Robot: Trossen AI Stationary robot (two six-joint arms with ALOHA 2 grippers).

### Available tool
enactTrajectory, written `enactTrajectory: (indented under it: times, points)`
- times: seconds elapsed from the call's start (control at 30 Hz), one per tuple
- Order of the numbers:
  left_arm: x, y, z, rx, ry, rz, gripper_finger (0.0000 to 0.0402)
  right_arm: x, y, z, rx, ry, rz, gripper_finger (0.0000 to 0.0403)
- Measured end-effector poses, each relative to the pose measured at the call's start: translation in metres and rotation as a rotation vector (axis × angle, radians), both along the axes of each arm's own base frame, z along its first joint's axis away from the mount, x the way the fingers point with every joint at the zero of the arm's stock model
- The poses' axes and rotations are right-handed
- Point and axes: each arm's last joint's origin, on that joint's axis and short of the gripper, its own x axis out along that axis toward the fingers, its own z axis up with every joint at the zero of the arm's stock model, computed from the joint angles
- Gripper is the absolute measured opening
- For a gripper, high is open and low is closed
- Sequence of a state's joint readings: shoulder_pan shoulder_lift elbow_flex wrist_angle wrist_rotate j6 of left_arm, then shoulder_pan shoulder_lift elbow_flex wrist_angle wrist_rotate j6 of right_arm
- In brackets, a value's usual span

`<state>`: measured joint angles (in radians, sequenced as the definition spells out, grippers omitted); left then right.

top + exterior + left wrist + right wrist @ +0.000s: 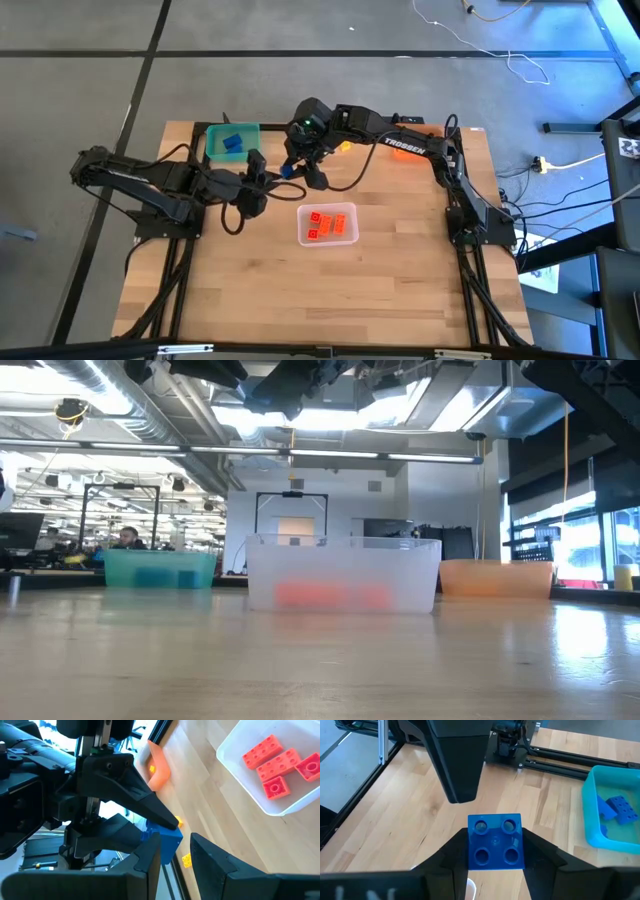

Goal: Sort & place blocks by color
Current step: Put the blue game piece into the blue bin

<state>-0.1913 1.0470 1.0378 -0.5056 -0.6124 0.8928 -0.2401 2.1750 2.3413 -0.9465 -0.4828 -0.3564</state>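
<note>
A blue four-stud block [495, 841] sits between the fingers of my right gripper [495, 837], above the table's far middle [303, 172]. My left gripper [176, 839] is open and faces it from the left [258, 180]. One of its fingers [457, 760] ends just short of the block. Two more blue blocks [617, 807] lie in the teal bin [232, 142]. Several red-orange blocks [275, 762] lie in the clear bin [328, 224]. A yellow block [343, 147] lies on the table near the orange bin [412, 135]. My right gripper pinches the blue block by two opposite side walls [472, 845], one finger [447, 855] on each. It comes slanting down from the table's far side. The block is lifted clear of the table, with its studded face toward the wrist camera.
In the low view the teal bin [160, 568], the clear bin [343, 573] and the orange bin [495, 577] stand in a row across the table. The orange bin is partly under the right arm. Bare wood stretches toward the near edge [330, 300].
</note>
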Motion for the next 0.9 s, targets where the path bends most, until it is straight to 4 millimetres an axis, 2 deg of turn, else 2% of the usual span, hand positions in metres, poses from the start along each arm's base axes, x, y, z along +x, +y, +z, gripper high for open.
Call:
enactTrajectory:
  times: [0.5,0.9]
  points:
    - [-0.0015,0.0003,-0.0026,0.006,0.033,-0.001,0.0096,-0.0001,0.0,-0.0001,-0.014,-0.005,0.012,0.0139]
    - [-0.0025,0.0023,-0.0022,0.079,0.049,0.05,0.0096,-0.0001,0.0,-0.0001,-0.014,-0.005,0.012,0.0139]
